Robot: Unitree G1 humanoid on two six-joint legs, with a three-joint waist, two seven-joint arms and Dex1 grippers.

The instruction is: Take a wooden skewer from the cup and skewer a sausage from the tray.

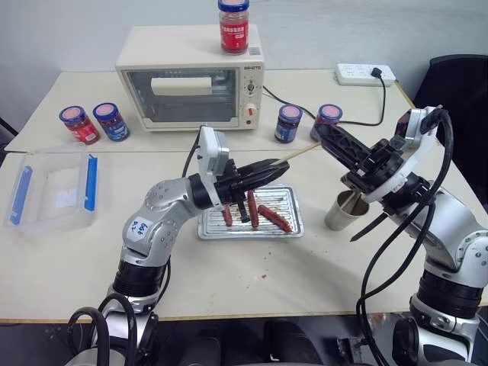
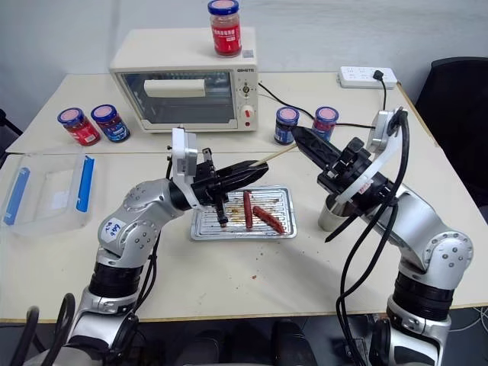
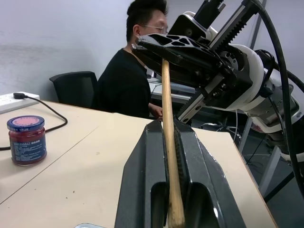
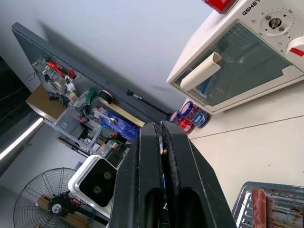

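Above a cream worktable, two robot arms share one wooden skewer [image 1: 299, 155], held level in the air over the far edge of the tray [image 1: 293, 227]. The right gripper [image 1: 321, 131] is clamped shut on the stick's far end; the left gripper [image 1: 268, 170] has its fingers narrowed around the near end, the stick lying in the slot between them, as the left wrist view shows [image 3: 168, 156].

The tray sits at the table's centre, with three sausages on its ridged floor. The plumper, redder sausage [image 1: 274, 218] lies nearest the 3 o'clock side, untouched and unskewered. The metal cup [image 1: 345, 211] stands just beside the tray at 3 o'clock, under the right arm.

At 12 o'clock stands a toaster oven [image 1: 191, 84] with a red-labelled jar [image 1: 233, 26] on top. A clear plastic box [image 1: 53, 188] with blue clips lies at 9 o'clock. In the left wrist view a person in a black top [image 3: 128, 80] sits beyond the table.
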